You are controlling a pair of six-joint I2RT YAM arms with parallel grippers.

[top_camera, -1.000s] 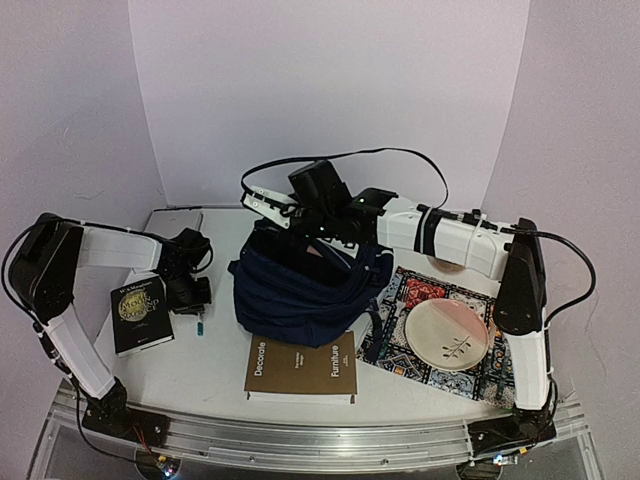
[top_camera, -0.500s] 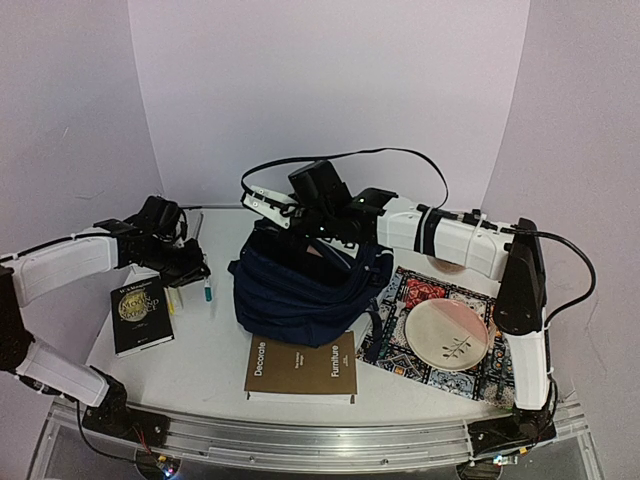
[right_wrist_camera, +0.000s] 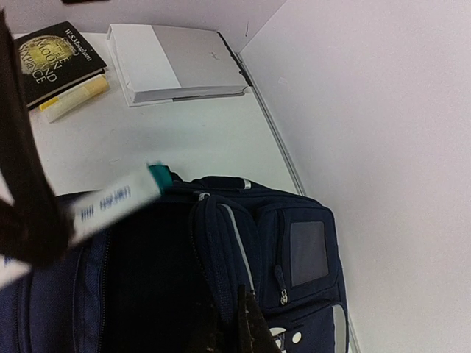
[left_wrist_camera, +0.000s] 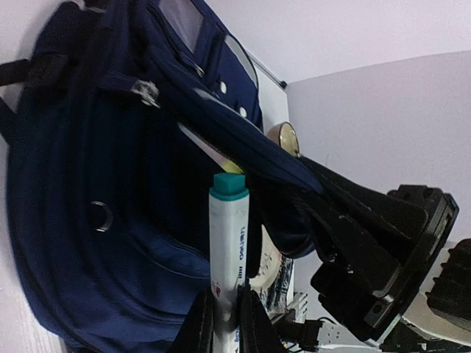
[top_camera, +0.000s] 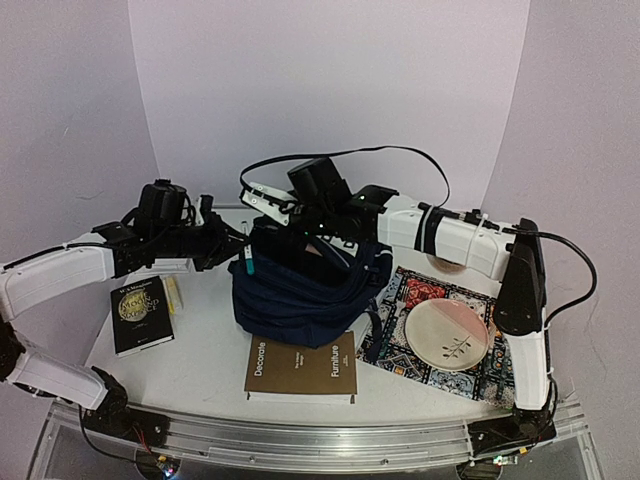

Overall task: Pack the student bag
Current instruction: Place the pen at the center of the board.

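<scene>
We look down from above and behind the arm bases [top_camera: 105, 405], facing the back wall [top_camera: 330, 100], taking in the whole bench [top_camera: 200, 350]. Our left wrist view sits close behind a teal-capped marker [left_wrist_camera: 228, 243], facing the navy backpack [left_wrist_camera: 81, 191]. Our right wrist view looks from close above into that backpack's mouth. All three share both.

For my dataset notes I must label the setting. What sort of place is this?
Most likely a robot test booth, not a classroom: plain lilac walls close in a white table, two robot arms are bolted to an aluminium rail, and a navy backpack and a plate look staged.
</scene>
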